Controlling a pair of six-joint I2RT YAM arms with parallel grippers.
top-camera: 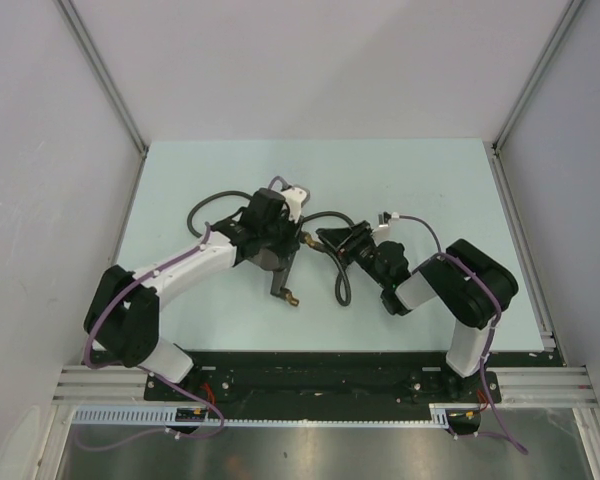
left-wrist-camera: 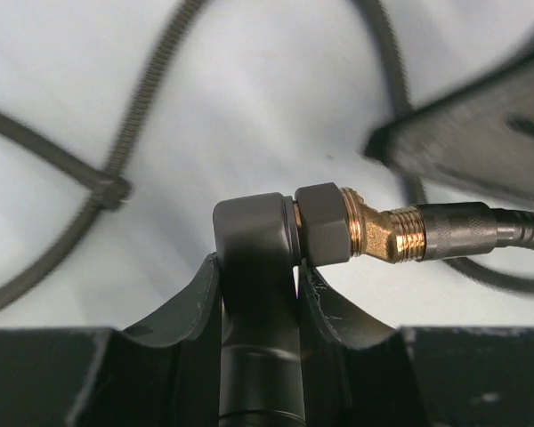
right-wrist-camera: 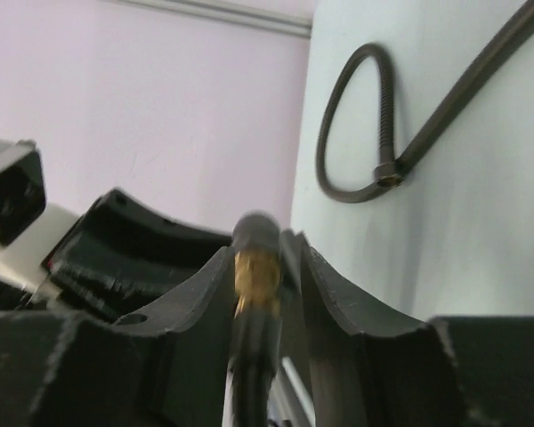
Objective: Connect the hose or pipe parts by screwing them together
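Here, hose (top-camera: 342,285) loops across pale-green table (top-camera: 430,180), white walls (top-camera: 40,150).

The left arm (top-camera: 170,275) bends at the elbow and reaches in to the middle. Its left gripper (left-wrist-camera: 258,267) squeezes tight on the fitting (left-wrist-camera: 254,222). The right arm (top-camera: 465,285) bends in too, and the right gripper (right-wrist-camera: 265,249) has its fingers a little apart around the hose end (right-wrist-camera: 256,271).

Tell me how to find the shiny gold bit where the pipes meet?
Look at the middle of the table, where the left gripper pinches a dark-grey fitting. Sticking out from that fitting is the brass elbow. It is a bent, golden piece; the hose beyond it is dark and ribbed.
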